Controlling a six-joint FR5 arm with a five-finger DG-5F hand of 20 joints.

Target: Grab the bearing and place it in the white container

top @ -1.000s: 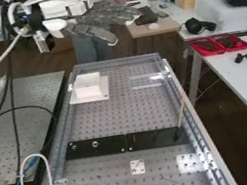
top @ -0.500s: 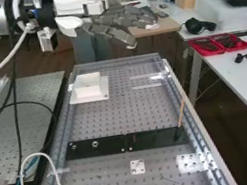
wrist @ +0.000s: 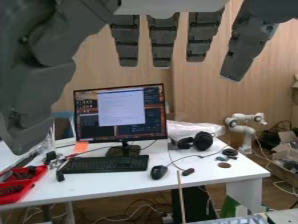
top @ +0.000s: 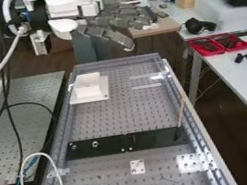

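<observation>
Grabbing the bearing seems the step still to come: the dark grey mechanical hand [top: 111,20] hangs beyond the far end of the perforated metal table [top: 111,117], fingers extended, grasping nothing. The small round metal bearing still lies on the black plate; the next move calls for reaching there to grasp it.

no readable print in sight

no word, label, brand or number can be read on the monitor [wrist: 121,112] standing on the white desk [wrist: 133,187], nor on the black keyboard [wrist: 106,164] in front of it; any marks are too small to tell.
</observation>
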